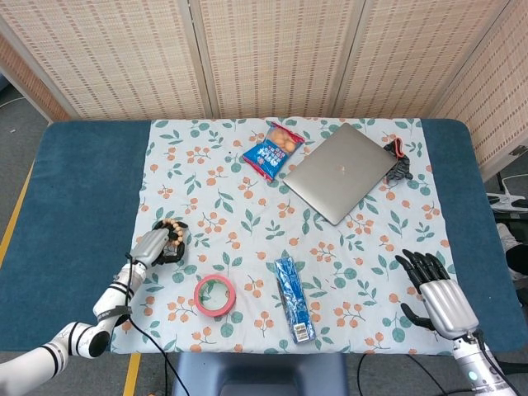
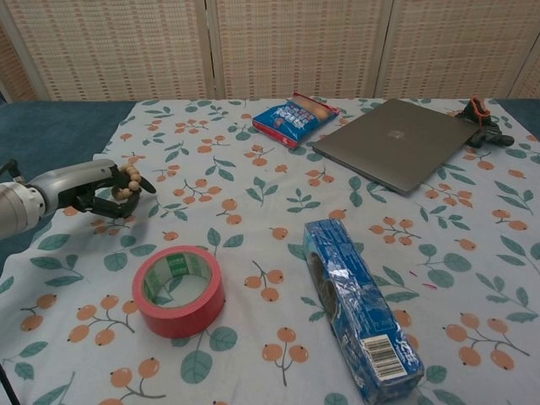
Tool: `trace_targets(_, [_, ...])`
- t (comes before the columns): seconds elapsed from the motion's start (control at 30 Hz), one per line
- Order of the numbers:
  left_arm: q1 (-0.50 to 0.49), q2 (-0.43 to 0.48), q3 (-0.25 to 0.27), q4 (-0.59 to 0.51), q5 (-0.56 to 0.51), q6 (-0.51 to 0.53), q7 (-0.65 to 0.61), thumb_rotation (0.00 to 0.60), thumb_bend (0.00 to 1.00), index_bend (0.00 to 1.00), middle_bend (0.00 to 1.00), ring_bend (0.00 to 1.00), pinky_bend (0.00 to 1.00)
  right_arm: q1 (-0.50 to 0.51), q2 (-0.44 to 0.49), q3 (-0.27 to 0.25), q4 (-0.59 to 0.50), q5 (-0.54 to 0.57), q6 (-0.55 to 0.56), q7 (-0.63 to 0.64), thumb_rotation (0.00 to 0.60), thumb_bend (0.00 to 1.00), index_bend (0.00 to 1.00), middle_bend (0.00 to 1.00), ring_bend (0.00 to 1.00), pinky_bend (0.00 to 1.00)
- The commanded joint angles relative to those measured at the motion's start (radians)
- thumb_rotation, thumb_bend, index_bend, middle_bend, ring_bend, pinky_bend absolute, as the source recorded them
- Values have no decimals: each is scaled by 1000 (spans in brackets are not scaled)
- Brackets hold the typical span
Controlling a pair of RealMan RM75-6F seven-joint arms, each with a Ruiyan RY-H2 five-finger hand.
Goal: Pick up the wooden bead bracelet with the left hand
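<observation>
The wooden bead bracelet is a ring of tan beads held in my left hand at the left side of the floral cloth. The silver hand's dark fingers curl around the beads, and the bracelet sits a little above the cloth. Part of the ring is hidden inside the hand. My right hand hovers over the front right corner of the table, fingers spread and holding nothing; the chest view does not show it.
A red tape roll lies just right of the left hand. A blue packet lies at centre front. A snack bag, a laptop and a black clamp sit at the back.
</observation>
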Motion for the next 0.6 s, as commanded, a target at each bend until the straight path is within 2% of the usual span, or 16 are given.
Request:
trace_targets(0.03, [-5, -11, 5, 2, -52, 31, 23, 600, 383, 31, 0, 0, 0, 0, 0, 0, 0, 0, 1, 0, 600, 269, 0, 0, 0, 0])
trace_targets(0.07, [-5, -15, 4, 5, -69, 39, 34, 583, 368, 86, 0, 0, 0, 0, 0, 0, 0, 0, 0, 0, 600, 269, 0, 0, 0, 0])
trace_targets(0.1, [-5, -18, 2, 4, -89, 41, 41, 524, 357, 133, 0, 0, 0, 0, 0, 0, 0, 0, 0, 0, 600, 269, 0, 0, 0, 0])
trace_targets(0.13, [-6, -16, -1, -8, -108, 34, 33, 418, 336, 202, 0, 0, 0, 0, 0, 0, 0, 0, 0, 0, 600, 269, 0, 0, 0, 0])
trace_targets(0.17, [-7, -12, -4, -18, -125, 26, 26, 274, 311, 269, 0, 0, 0, 0, 0, -1, 0, 0, -1, 0, 600, 269, 0, 0, 0, 0])
trace_targets(0.2, [-9, -6, -5, -25, -140, 23, 25, 189, 289, 315, 0, 0, 0, 0, 0, -1, 0, -1, -1, 0, 600, 269, 0, 0, 0, 0])
trace_targets(0.27, [-13, -1, 0, -28, -151, 23, 24, 114, 256, 371, 0, 0, 0, 0, 1, -1, -1, -2, 0, 0, 600, 269, 0, 0, 0, 0])
trace_targets(0.43, [-22, 4, 16, -26, -165, 27, 28, 70, 226, 440, 0, 0, 0, 1, 0, -1, -1, -1, -2, -1, 600, 269, 0, 0, 0, 0])
trace_targets(0.6, [-35, 10, 48, -17, -155, 36, 69, 65, 261, 400, 0, 0, 0, 0, 0, 0, -1, 0, -2, -2, 600, 269, 0, 0, 0, 0])
